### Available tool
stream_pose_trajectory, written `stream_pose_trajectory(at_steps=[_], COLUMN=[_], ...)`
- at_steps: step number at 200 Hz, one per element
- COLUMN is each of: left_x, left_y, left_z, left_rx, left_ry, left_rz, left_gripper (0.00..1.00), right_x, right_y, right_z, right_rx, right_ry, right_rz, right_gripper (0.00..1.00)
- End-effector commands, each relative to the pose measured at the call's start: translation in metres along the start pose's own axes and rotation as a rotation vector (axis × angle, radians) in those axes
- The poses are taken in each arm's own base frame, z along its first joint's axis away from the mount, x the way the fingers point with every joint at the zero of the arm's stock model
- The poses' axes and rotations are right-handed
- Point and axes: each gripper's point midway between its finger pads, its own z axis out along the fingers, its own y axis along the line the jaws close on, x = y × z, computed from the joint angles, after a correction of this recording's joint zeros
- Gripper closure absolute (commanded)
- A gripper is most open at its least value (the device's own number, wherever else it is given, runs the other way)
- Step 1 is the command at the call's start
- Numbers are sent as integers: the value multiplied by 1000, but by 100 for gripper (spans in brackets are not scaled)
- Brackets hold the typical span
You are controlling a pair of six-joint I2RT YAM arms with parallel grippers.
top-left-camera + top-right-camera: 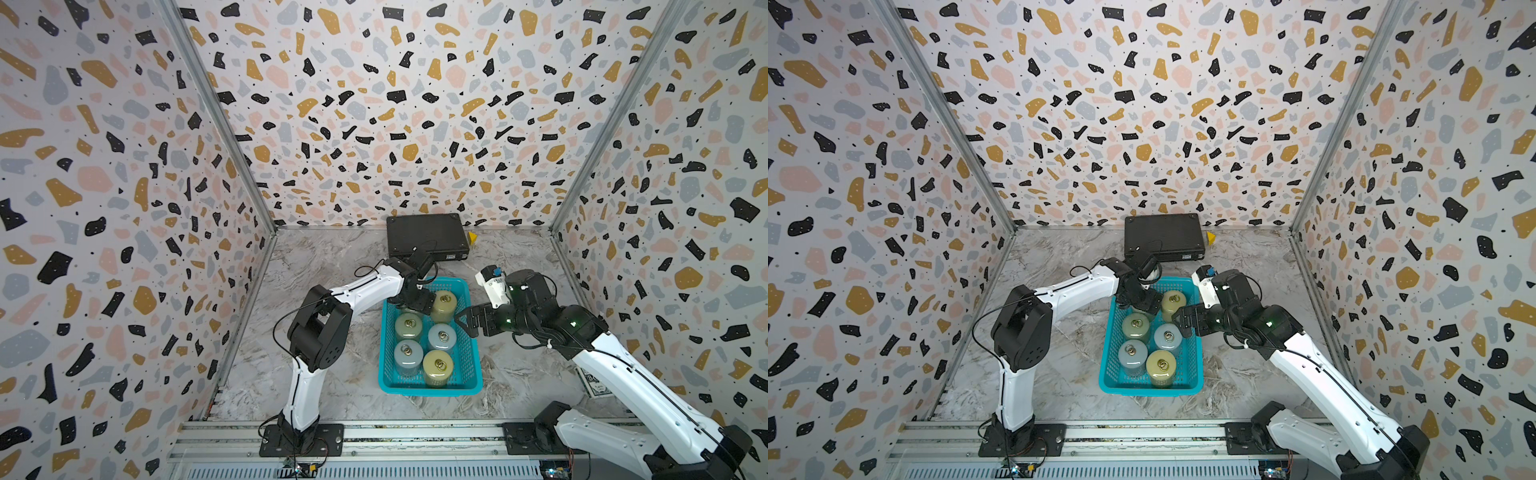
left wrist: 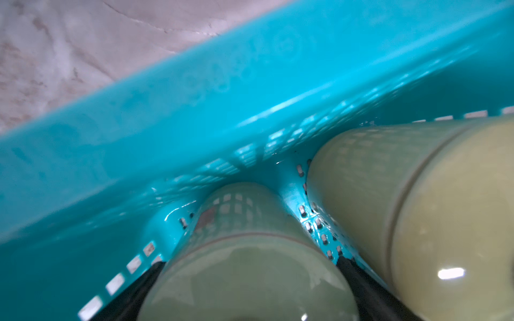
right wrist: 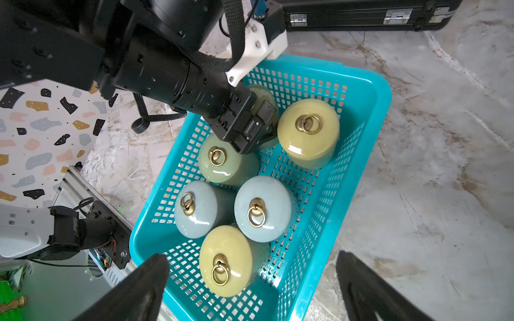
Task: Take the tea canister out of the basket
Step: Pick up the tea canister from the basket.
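Left wrist view is pretty much all turquoise: the left tool (image 2: 250,262) is down inside the basket (image 2: 194,97), with its black fingers (image 2: 130,291) spread wide on either side of a pale green tea canister (image 2: 244,278). That canister stands upright in a corner, right beside a yellow canister (image 2: 417,208). In both top views that's the basket's upper left corner, just below mid-frame, mostly hidden under the arm. Over on the basket's right edge the right tool (image 1: 463,321) hovers, spread wide too, nothing in it.
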Motion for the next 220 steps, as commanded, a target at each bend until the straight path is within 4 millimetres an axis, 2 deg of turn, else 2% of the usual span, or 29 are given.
stream_pose_trajectory(at_steps=[1,46,78,89,152,220], left_x=[21,26,20,16,-3,-13], left_y=[21,24,23,21,14,10], left_z=[18,19,8,2,-46,-114], left_rx=[-51,-66,-64,-60,-37,0], left_ry=[105,125,101,81,-23,-140], left_rz=[-10,-4,-3,-5,-29,-63], left_gripper=[4,5,17,18,22,23], right_x=[-4,-3,-1,0,-4,-16], right_y=[2,-1,0,0,3,18], right_z=[-4,-5,-4,-3,-2,0], right_rx=[-10,5,-1,-3,-20,-87], right_ry=[-25,-29,-25,-22,-35,-73], right_rz=[4,7,13,14,18,-4], right_gripper=[1,1,1,1,1,1])
